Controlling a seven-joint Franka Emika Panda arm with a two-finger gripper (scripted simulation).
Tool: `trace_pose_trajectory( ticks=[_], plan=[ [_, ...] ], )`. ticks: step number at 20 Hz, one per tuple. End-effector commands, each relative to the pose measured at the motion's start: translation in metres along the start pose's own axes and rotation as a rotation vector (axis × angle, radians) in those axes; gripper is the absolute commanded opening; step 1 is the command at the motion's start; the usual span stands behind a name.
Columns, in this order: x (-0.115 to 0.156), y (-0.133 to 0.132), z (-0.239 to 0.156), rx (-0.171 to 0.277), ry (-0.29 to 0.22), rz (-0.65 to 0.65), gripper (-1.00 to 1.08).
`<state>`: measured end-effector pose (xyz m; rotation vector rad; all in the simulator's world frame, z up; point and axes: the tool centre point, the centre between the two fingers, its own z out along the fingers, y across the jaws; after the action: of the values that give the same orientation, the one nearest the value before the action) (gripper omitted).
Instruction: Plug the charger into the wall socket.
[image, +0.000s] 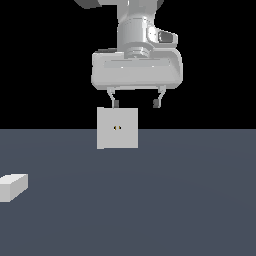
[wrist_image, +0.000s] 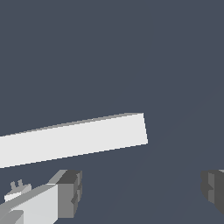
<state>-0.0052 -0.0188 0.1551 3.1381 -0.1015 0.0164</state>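
Observation:
The charger (image: 12, 186), a small off-white block, lies on the dark floor at the exterior view's left, far from the gripper. The wall socket (image: 117, 128), an upright off-white square plate with two tiny dark-gold holes, stands at the middle. My gripper (image: 136, 103) hangs open and empty just above the plate's top edge, slightly toward the exterior view's right. In the wrist view the plate's top edge (wrist_image: 74, 138) is a long pale bar beyond the open gripper (wrist_image: 142, 192). A small pale piece with two short prongs (wrist_image: 16, 190) beside one finger (wrist_image: 70, 192) looks like the charger.
A flat dark blue-grey floor (image: 175, 200) carries both things. Behind it is black background. Nothing else shows.

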Motion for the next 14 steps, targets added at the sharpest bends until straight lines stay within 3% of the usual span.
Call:
trace_pose_trajectory(
  ticks=[1, 14],
  plan=[
    [-0.008, -0.016, 0.007, 0.001, 0.005, -0.02, 1.0],
    [-0.081, -0.138, 0.063, 0.012, 0.047, -0.175, 1.0]
  ],
)
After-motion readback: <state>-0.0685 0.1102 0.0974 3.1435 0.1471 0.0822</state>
